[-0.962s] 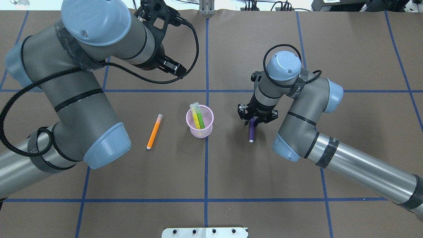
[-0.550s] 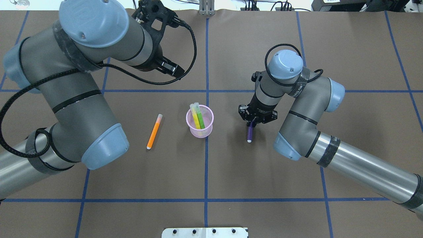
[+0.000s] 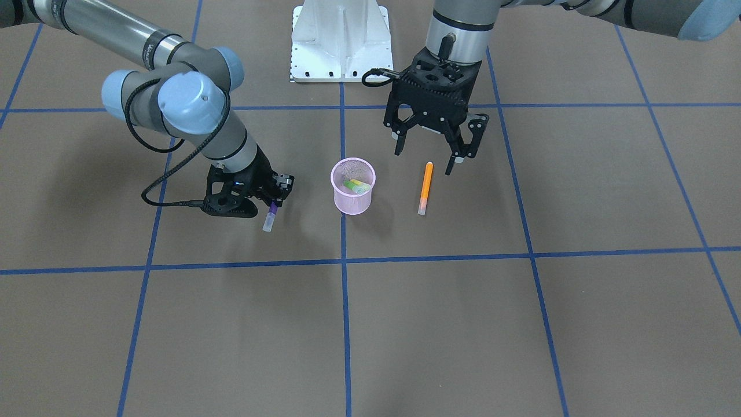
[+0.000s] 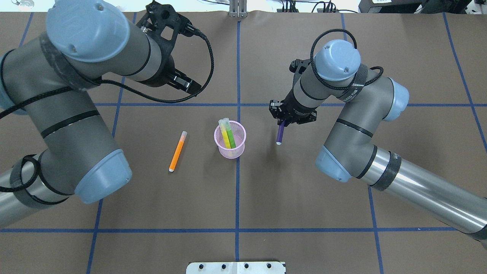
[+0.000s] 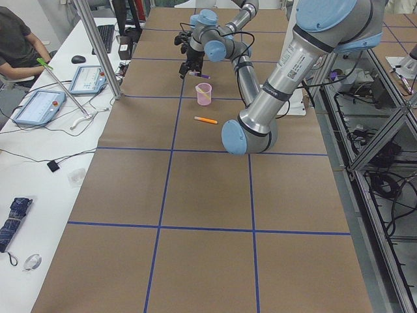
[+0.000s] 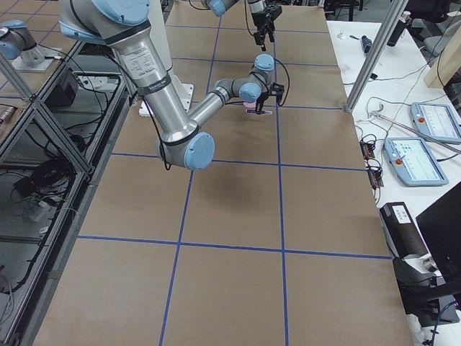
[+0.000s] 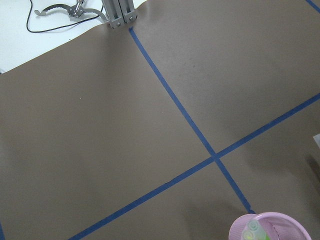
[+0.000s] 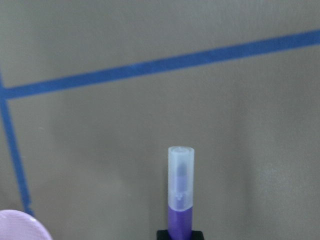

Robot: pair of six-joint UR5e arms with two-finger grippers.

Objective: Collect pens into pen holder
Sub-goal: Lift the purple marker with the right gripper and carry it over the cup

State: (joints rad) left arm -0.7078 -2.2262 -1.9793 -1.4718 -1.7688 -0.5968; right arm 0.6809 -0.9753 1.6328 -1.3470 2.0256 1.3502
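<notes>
Grip first: your right tool (image 4: 283,123) is clamped on the purple pen (image 4: 280,134), holding it by the middle, so the pale cap (image 8: 180,177) sticks out away from the fingers. The right wrist view shows the cap leading with nothing in its way. The pen hangs tilted and looks clear of the counter (image 4: 304,190), which is what you need to carry it over a rim without dragging it.

Beside that tool, toward the other arm, stands the pen holder (image 4: 233,153). It is near but not touching, and upright. The green pen (image 4: 231,137) and the yellow pen (image 4: 225,137) already lean inside it against the wall facing away from your tool, so the open gap in the mouth is on your side. I'd judge the next move needs the cap brought above that gap and the pen tipped more upright, or it may catch the rim and tip the light cup.

Your left tool (image 3: 425,153) is spread wide and holds nothing. It hovers high, off to the far side of the orange pen (image 3: 425,188), which lies flat on the counter beyond the holder from your right tool, well placed for the pick after this one
</notes>
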